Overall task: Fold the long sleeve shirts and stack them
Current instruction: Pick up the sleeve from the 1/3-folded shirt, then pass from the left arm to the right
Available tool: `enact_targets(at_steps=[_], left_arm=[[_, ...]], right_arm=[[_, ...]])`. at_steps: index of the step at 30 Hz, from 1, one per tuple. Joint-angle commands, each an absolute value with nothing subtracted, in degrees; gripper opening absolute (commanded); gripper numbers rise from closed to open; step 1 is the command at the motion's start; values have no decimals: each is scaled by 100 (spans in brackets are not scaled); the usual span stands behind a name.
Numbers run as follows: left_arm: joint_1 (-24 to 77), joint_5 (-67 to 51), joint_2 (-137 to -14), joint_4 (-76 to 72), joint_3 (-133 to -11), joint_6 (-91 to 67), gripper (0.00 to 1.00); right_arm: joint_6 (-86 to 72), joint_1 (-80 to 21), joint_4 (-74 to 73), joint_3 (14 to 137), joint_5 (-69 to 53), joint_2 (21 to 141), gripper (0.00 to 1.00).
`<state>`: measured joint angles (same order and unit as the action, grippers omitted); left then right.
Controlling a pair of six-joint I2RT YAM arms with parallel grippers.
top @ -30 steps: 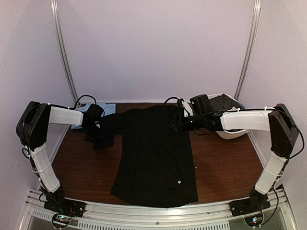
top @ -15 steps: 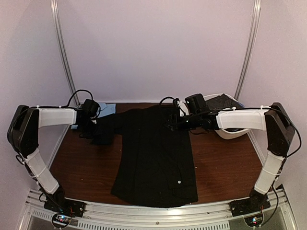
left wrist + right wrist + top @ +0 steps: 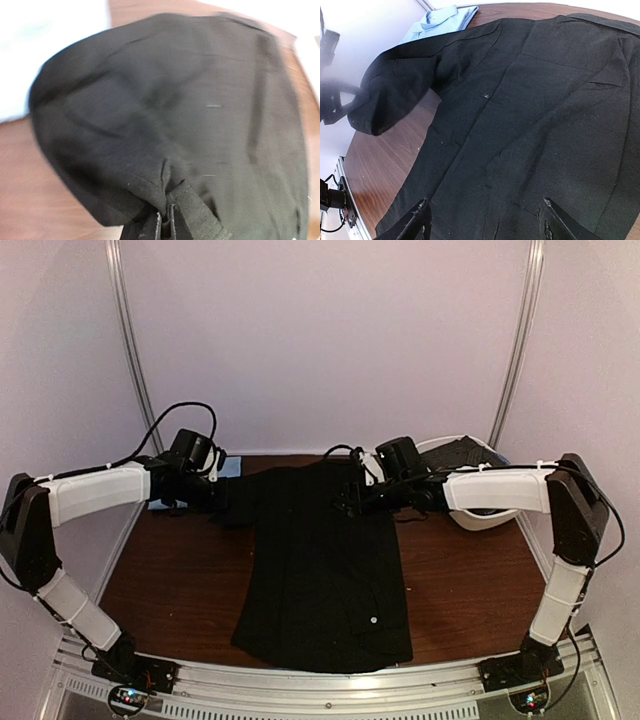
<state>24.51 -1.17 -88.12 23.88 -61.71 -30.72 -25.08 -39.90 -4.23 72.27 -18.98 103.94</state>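
Grips sleeve of black shirt (image 3: 320, 570) w/ left tool (image 3: 165, 214), closed on cloth, approx. 10 o'clock on counter (image 3: 470, 580). Hovers right tool (image 3: 485, 201) open above shirt, 12 o'clock.

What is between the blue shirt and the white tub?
The black shirt lies spread out between the blue shirt and the tub, in the top view.

spread shirt (image 3: 320, 570): lying at the centre of the tabletop (image 3: 470, 590), running from 12 o'clock to 6 o'clock
sleeve (image 3: 240, 505): reaching out toward 10 o'clock
folded shirt (image 3: 442, 20): sitting at 11 o'clock, behind the sleeve
tub (image 3: 490, 520): standing at 2 o'clock, right of the spread shirt
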Motion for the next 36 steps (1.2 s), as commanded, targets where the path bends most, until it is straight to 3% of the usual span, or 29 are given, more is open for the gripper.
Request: enact_targets(at_steps=[1,15,25,28,36], left_arm=[[3039,-740,-8798,1695,-6493,-2650,6],[3460,-1201,-8765,786,-6270,-2281,6],[3524,-1276,-8661,601,-6056,-2210,6],[3533,-1308,-8706,602,-6056,-2182,6],[3542,-1244,-8726,552,-6064,-2180,6]], right_arm=[[-2320,-4204,-59,7360,-1941,10309,74],[-2791,-4691,1764,7769,-3335,11210,75],[-3326,-4770,2126,8324,-3501,11861,71],[-3388,-4801,2124,8424,-3490,11936,65],[-3310,-4917,1864,8422,-3327,11956,28]])
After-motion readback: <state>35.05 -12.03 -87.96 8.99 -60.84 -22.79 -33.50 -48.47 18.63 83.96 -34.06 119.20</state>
